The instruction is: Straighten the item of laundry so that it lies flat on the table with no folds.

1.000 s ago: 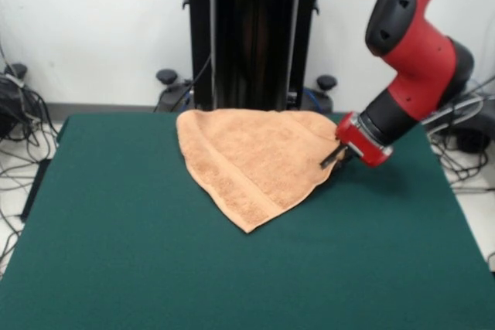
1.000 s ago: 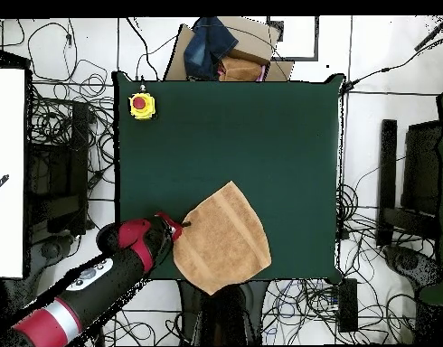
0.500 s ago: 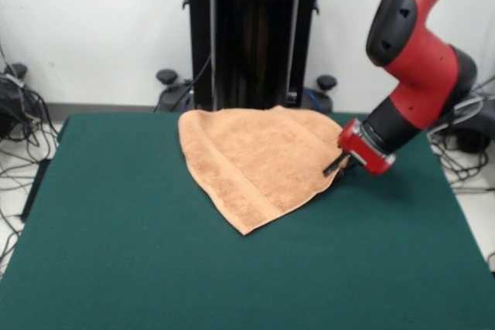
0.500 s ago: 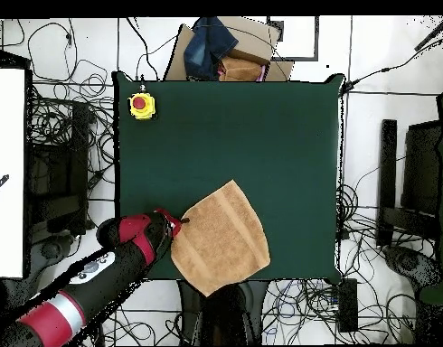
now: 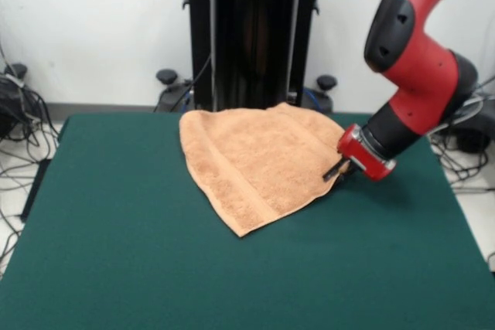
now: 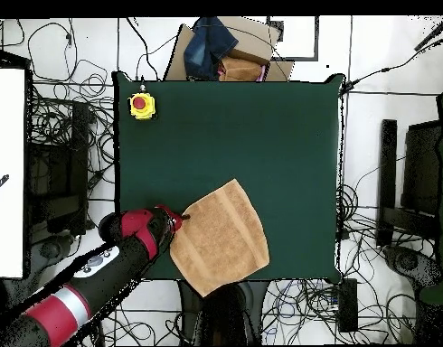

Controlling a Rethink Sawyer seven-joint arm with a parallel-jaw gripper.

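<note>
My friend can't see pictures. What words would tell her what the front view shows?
A red and black robot arm reaches its gripper to the right edge of an orange-tan towel lying on a dark green table. The towel sits near the table's far edge, narrowing to a point toward the camera. A black pedestal stands behind.

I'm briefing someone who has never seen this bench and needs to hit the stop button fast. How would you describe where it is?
Start from the dark green table in the overhead view and go to the top-left corner, across the table from the orange-tan towel. There sits a small yellow box with a round red button, standing alone on the felt, the only yellow and red thing on the tabletop apart from the arm.
</note>
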